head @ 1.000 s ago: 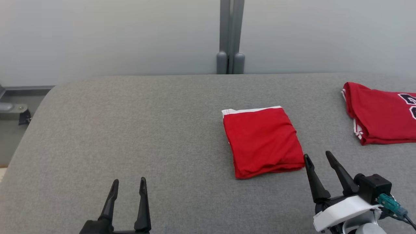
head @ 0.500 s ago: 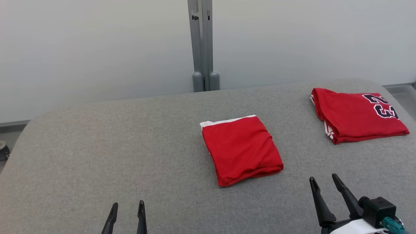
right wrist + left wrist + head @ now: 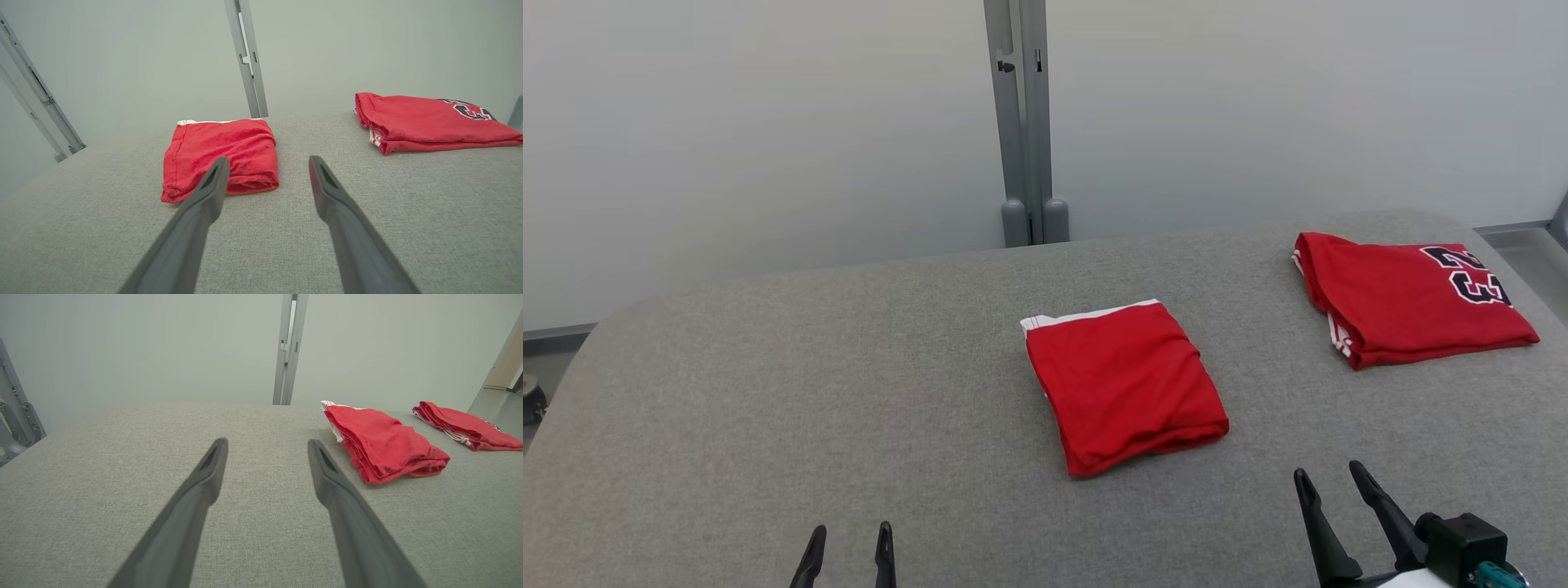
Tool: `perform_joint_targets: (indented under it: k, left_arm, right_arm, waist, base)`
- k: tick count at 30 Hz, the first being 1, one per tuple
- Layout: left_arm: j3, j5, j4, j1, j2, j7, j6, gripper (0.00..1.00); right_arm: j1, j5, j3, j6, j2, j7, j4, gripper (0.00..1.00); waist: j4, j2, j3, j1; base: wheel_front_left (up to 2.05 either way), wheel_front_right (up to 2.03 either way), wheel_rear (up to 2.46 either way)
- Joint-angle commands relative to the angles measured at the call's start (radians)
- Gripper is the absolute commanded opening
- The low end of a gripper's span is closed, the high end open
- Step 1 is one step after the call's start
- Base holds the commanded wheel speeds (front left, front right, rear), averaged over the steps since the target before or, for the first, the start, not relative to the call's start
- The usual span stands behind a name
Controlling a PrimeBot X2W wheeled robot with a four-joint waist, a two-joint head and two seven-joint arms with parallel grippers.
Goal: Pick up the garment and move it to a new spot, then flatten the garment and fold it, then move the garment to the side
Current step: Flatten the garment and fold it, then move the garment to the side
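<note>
Head camera has tilted up, whole view shifted. Right gripper (image 3: 1327, 472) has backed off folded red garment (image 3: 1123, 384); sits lower right, fingers spread, empty. Left gripper (image 3: 851, 531) lower left, likewise spread, empty. Garment lies frame centre on grey table (image 3: 768, 408). Fold looks finished; sideways move likely remains.

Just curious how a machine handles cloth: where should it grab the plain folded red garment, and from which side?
Probably the rounded fold on the near edge of the folded red garment, approached low from the robot's side by the open right gripper, the closer one. That fold bundles the layers, so one pinch should lift them together.
</note>
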Motion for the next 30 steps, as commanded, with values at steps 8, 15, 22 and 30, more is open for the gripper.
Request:
perform_joint_targets:
  k: [8,15,22,30]
  left_arm:
    - [0.003,0.018,0.001,0.019,0.002,0.000,0.010,1.00]
    - [0.002,0.033,0.010,0.013,0.002,0.000,0.004,1.00]
    - [0.000,0.040,0.012,0.008,0.002,0.000,0.005,1.00]
    - [-0.004,0.056,0.006,0.009,0.002,0.000,0.012,1.00]
  right_arm:
    - [0.021,-0.004,0.003,0.000,0.003,-0.002,0.001,1.00]
    - [0.021,-0.004,0.012,0.000,-0.001,-0.003,0.007,1.00]
    - [0.021,-0.006,0.013,0.000,-0.001,-0.003,0.008,1.00]
    - [0.022,-0.008,0.013,0.000,0.001,-0.003,0.009,1.00]
  waist:
    - [0.013,0.0000,-0.008,0.0000]
    - [0.020,0.0000,-0.007,0.0000]
    - [0.024,0.0000,-0.003,0.0000]
    - [0.027,0.0000,0.003,0.0000]
  base:
    - [0.00,0.00,0.00]
    - [0.00,0.00,0.00]
    - [0.00,0.00,0.00]
    - [0.00,0.00,0.00]
